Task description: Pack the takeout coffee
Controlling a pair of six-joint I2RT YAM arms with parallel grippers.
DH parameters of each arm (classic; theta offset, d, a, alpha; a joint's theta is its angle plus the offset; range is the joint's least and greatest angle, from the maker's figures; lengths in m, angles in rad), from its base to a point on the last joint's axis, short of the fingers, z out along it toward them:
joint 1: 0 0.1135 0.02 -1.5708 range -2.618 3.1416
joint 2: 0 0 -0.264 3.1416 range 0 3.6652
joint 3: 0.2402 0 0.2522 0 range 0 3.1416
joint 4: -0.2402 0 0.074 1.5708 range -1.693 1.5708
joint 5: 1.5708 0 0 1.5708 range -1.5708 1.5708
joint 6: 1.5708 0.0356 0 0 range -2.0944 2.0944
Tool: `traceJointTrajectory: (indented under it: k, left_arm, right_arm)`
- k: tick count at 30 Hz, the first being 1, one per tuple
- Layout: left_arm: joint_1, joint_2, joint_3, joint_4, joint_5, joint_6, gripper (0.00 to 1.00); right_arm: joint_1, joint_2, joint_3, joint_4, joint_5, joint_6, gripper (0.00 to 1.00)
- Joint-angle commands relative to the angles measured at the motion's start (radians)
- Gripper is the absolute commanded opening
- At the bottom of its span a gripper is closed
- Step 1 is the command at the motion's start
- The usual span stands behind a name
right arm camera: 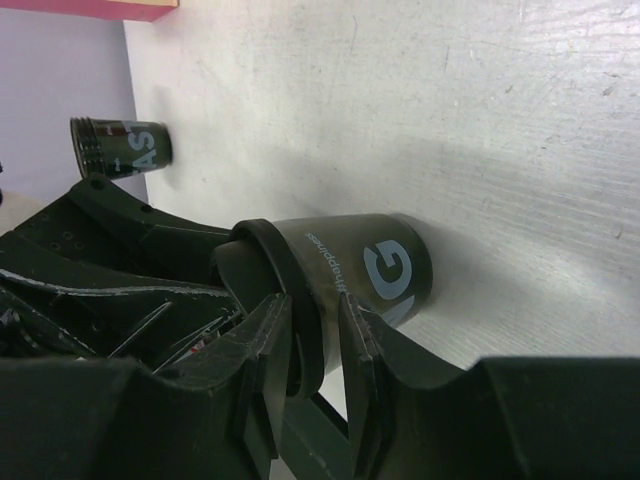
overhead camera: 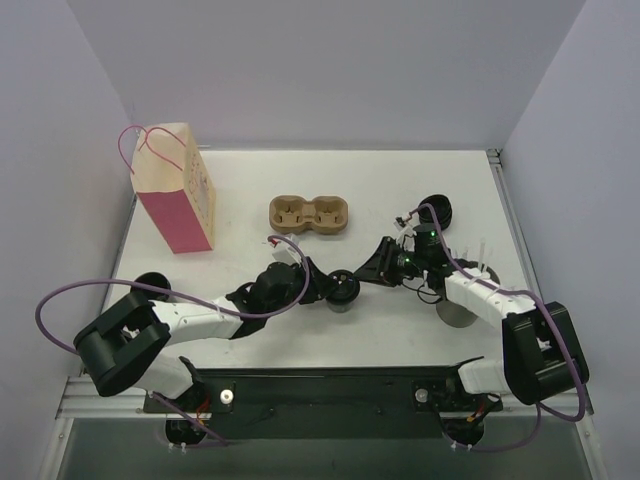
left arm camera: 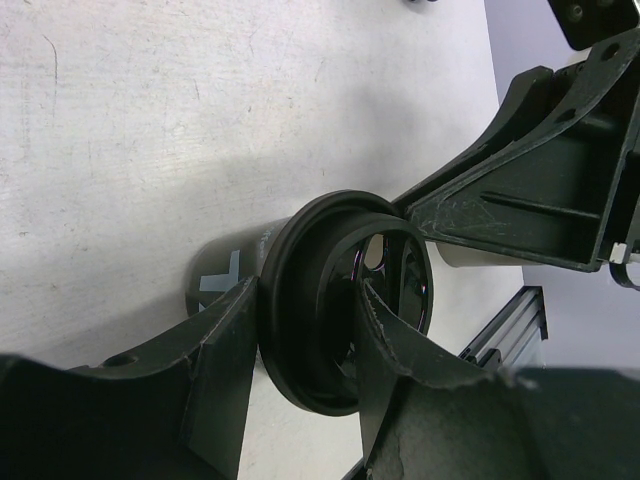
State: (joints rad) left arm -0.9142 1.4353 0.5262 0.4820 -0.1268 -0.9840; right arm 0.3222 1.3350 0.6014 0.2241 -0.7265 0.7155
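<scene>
Top external: we see coffee cups [overhead camera: 343, 288] on the bench [overhead camera: 400, 190], one between the grippers.
Left jaws: clamped on the rim of that cup.
Right jaws: pinching its lid [right arm camera: 283, 262] rim.

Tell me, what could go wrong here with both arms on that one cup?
1. The right tool pinches only the rim of the lid, so the lid could end up crooked or pop off.
2. The left tool squeezes the cup at its rim; too hard a squeeze might dent it.
3. Both tools crowd together and might bump.
</scene>
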Motion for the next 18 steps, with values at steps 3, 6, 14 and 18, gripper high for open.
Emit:
traceJointTrajectory:
  k: [3, 6, 14, 18]
  left_arm:
    - [-0.026, 0.102, -0.084, -0.367, 0.016, 0.045, 0.47]
    - [-0.040, 0.119, -0.091, -0.361, 0.012, 0.028, 0.47]
    - [-0.058, 0.165, -0.117, -0.330, 0.012, -0.013, 0.47]
    - [-0.057, 0.154, -0.134, -0.339, 0.003, -0.021, 0.47]
  right_arm:
    - [0.014, -0.002, -0.143, 0.079, 0.041, 0.002, 0.22]
    - [0.018, 0.000, -0.228, 0.181, 0.048, 0.019, 0.21]
    - [0.038, 0.073, -0.362, 0.366, 0.094, -0.025, 0.19]
    - [0.038, 0.145, -0.414, 0.484, 0.091, -0.011, 0.18]
